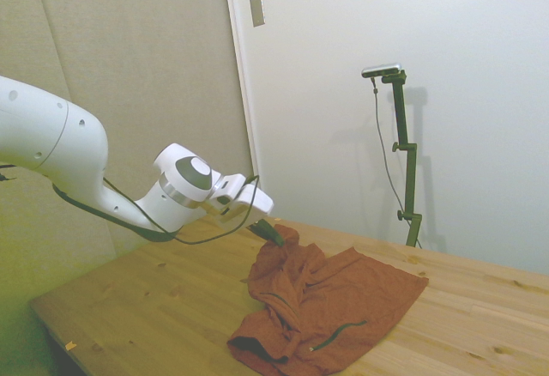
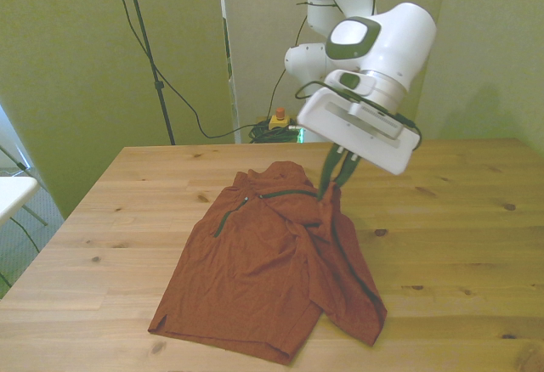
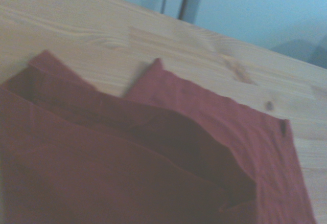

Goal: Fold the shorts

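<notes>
While the white Franka arm's two-finger gripper (image 2: 333,187) hangs above the middle of the light wooden table (image 2: 476,245), its dark fingers (image 2: 328,171) are drawn together on a raised fold of the rust-orange soft cloth shorts (image 2: 263,270), pinching that cloth and holding it up off the tabletop. In the side view the gripper (image 1: 271,233) reaches in at a slant from the picture's left, and the pinched cloth forms a small peak at the fingertips, from which the shorts (image 1: 330,307) drape down and spread over the table (image 1: 154,307). In the front view the lifted edge runs from the fingertips down toward the table's near edge as a dark-lined fold, lying over the rest of the garment, so the side of the shorts toward the front view's right is doubled over on the middle. The part toward the front view's left lies flat, with a dark zippered pocket (image 2: 224,217) running slantwise near the upper edge and another dark zipper line (image 2: 289,193) just beside the gripper. The same zippered pocket (image 1: 337,336) shows in the side view near the table's close edge. The wrist view, somewhat blurred, shows layered folds of the shorts (image 3: 127,157) lying on the pale wood of the table (image 3: 153,40), one layer overlapping another with a shadowed crease between them.
</notes>
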Action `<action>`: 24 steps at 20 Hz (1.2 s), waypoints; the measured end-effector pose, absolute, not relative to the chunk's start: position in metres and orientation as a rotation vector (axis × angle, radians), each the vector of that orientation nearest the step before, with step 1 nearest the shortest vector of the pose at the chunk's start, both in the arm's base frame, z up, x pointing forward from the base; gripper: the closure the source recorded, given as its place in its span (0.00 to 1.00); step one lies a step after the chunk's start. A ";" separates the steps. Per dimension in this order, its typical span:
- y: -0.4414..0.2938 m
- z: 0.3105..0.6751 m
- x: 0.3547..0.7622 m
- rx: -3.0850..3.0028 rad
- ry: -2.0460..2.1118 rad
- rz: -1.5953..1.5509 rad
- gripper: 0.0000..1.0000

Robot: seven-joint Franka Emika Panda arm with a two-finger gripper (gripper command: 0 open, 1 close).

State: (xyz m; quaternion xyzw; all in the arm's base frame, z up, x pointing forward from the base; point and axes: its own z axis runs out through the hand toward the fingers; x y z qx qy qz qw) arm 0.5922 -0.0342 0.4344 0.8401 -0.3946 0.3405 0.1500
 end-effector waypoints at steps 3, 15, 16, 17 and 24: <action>-0.067 0.444 0.603 2.390 -1.178 0.965 1.00; -0.162 0.463 0.645 2.371 -1.348 0.921 1.00; -0.171 0.466 0.645 2.369 -1.362 0.919 1.00; -0.179 0.469 0.644 2.364 -1.377 0.917 1.00; -0.234 0.478 0.642 2.304 -1.453 0.917 1.00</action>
